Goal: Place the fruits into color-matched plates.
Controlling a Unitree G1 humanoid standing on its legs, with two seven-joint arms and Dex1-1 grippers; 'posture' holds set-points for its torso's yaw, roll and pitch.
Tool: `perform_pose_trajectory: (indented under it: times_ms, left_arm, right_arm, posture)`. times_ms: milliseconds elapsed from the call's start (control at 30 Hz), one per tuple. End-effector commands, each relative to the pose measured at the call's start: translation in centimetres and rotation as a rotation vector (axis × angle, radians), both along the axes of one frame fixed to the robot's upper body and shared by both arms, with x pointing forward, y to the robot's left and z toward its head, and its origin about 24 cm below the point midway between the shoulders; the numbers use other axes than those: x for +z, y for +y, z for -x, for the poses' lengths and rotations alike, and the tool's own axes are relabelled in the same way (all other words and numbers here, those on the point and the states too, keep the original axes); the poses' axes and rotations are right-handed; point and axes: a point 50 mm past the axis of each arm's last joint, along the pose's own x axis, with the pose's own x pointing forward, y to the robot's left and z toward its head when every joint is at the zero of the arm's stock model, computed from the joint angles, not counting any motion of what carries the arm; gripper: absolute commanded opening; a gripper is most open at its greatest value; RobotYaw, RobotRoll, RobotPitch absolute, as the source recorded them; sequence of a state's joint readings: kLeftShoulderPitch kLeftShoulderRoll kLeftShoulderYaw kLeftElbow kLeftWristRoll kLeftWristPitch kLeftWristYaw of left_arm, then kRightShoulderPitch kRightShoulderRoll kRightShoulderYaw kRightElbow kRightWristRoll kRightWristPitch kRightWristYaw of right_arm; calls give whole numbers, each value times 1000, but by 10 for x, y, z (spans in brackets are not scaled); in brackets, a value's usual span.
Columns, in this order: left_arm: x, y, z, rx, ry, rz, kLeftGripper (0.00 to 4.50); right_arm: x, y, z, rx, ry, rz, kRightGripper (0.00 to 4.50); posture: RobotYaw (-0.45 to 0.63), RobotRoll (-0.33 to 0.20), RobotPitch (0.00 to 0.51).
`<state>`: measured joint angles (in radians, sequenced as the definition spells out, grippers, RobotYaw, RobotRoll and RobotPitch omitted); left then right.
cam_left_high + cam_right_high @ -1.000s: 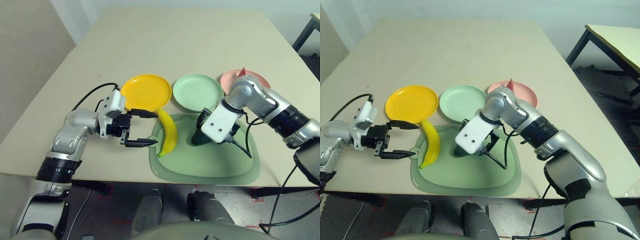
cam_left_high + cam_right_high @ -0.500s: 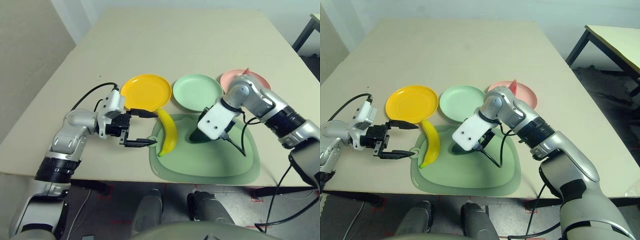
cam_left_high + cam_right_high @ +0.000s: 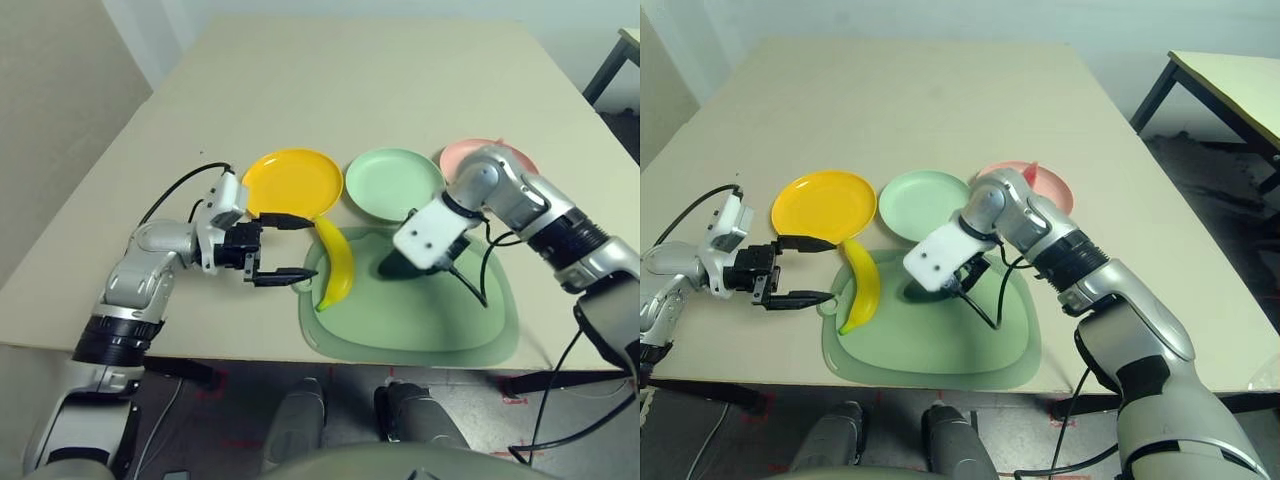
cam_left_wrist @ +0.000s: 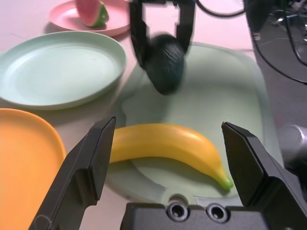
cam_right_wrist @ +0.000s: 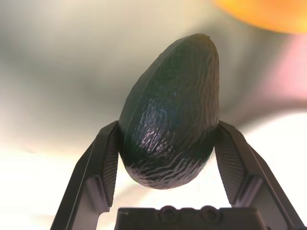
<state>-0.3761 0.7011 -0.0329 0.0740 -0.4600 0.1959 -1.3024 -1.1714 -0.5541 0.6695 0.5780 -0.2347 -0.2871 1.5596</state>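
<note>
holding the avocado (image 5: 170, 115) in my right tool (image 5: 168, 136), a finger on each flank of its fat end, narrow tip free. it's up off the green mat (image 3: 400, 335). reads as a light, stiff toy; the rounded skin could roll or squirt out if i pinch below the widest part, so keep this grip, no extra squeeze. banana (image 3: 340, 265) lies on the mat's left side, curved, likely rigid and light. left tool (image 3: 285, 250) is open beside it, nothing held. i'd take it mid-length, across the curve. room between left tool and avocado is modest, so i'd not swing them together. near tabletop (image 3: 740, 350) edge runs close by the mat; don't push fruit that way. beyond the mat: yellow plate (image 3: 292, 183) and mint plate (image 3: 395, 184), both bare, low rims. mint is the avocado's, a short lift over. pink plate (image 4: 112, 17) has the watermelon (image 4: 92, 12), looks done; my right arm passes close, so watch the elbow. open tabletop past the plates.
</note>
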Motion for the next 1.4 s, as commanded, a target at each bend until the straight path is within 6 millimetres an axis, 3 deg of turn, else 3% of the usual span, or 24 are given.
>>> perform_pose_trajectory:
  times_ms: [33, 167, 500, 633, 867, 1200, 1400]
  left_arm:
    - [5, 1, -4, 57, 0, 24, 4500]
    - [6, 3, -8, 96, -5, 12, 4500]
    - [5, 7, -3, 112, 1, -3, 4500]
    - [2, 9, 0, 114, 9, -18, 4500]
    - [1, 6, -3, 100, 14, -24, 4500]
    - [1, 3, -7, 69, 11, -37, 4500]
    - [4, 4, -8, 51, 6, -48, 4500]
  right_arm:
    - [21, -5, -23, -111, -106, -50, 3164]
    - [27, -9, -43, -230, -233, -73, 3164]
    - [-4, -24, -56, -344, -313, -33, 3164]
    - [-6, -26, -57, -357, -325, -43, 4485]
    - [2, -31, -56, -371, -308, -99, 4485]
    - [31, -41, -47, -446, -117, -407, 4485]
    - [39, -42, -17, -511, 35, -660, 4485]
  posture:
    - [99, 0, 113]
    - [103, 0, 111]
    - [128, 0, 122]
    - [123, 0, 126]
    - [94, 0, 127]
    - [68, 0, 128]
    - [63, 0, 131]
